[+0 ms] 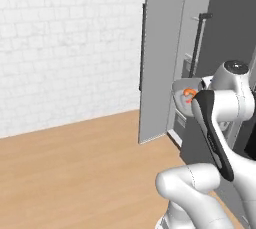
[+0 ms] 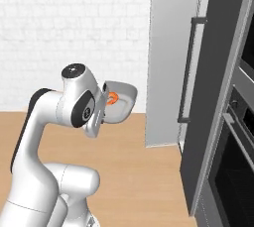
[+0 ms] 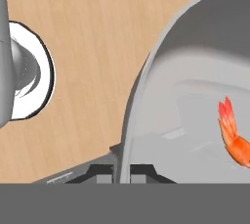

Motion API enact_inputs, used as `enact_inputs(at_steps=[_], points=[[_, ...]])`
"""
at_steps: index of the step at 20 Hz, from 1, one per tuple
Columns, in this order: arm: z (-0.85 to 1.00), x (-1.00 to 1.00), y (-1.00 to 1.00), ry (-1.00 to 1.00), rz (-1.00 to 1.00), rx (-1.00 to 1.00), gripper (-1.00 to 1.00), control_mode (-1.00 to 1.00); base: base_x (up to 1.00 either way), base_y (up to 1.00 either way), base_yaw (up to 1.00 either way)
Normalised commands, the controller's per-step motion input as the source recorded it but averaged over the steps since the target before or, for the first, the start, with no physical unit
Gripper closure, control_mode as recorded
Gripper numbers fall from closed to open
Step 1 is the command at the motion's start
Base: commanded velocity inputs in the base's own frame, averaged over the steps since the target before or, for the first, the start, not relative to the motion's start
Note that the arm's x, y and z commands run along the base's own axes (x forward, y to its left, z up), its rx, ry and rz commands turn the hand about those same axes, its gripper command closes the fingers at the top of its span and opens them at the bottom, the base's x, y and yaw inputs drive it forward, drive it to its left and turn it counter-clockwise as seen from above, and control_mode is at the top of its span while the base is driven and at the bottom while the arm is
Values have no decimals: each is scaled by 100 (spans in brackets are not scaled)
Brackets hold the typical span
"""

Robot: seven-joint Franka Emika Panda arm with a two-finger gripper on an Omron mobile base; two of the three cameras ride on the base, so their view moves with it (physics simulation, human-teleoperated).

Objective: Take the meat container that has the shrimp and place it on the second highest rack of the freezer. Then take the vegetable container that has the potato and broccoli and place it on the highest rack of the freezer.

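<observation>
My gripper (image 3: 122,171) is shut on the rim of the light-grey meat container (image 3: 146,86), which hangs in the air above the wooden floor. The small orange shrimp (image 3: 233,137) lies inside it. From the left base the container (image 1: 181,98) with its shrimp (image 1: 189,93) shows just in front of the freezer (image 1: 162,58), whose grey door stands open. From the right base the container (image 2: 124,97) and shrimp (image 2: 113,98) sit left of the freezer door (image 2: 171,57). The freezer's racks are partly visible behind the container. The vegetable container, potato and broccoli are out of view.
A dark vertical bar handle (image 2: 186,67) runs down the tall dark cabinet front right of the freezer. Dark ovens (image 2: 233,151) stand at the far right. A white brick wall (image 1: 65,43) backs the room, with wooden floor (image 1: 75,173) to the left.
</observation>
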Motion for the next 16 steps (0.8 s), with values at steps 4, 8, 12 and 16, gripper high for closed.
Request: enact_inputs(at_steps=[4, 8, 12, 16], points=[[0, 0, 0, 0, 0, 0, 100, 100, 100, 27, 0], [0, 0, 0, 0, 0, 0, 100, 100, 78, 32, -9], [0, 0, 0, 0, 0, 0, 100, 100, 35, 29, -57], [0, 0, 0, 0, 0, 0, 100, 100, 25, 31, -62]])
